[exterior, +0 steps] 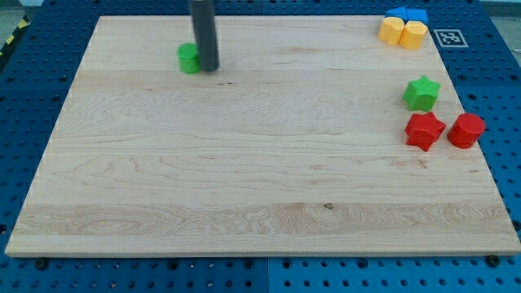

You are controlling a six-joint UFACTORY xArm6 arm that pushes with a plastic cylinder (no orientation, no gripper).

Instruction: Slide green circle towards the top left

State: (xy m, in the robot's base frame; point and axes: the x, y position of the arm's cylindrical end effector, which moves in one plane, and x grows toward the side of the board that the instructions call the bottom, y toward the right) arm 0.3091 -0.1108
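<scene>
The green circle [188, 58] sits near the view's top left of the wooden board [244, 163]. My tip [209, 68] rests on the board right against the green circle's right side, with the dark rod rising out of the view's top. The rod hides part of the circle's right edge.
A green star [422, 93], a red star [424, 130] and a red round block [466, 130] lie at the view's right. Two yellow blocks [403, 32] and blue blocks [408, 15] sit at the top right corner. A white marker tag [448, 37] lies just off the board.
</scene>
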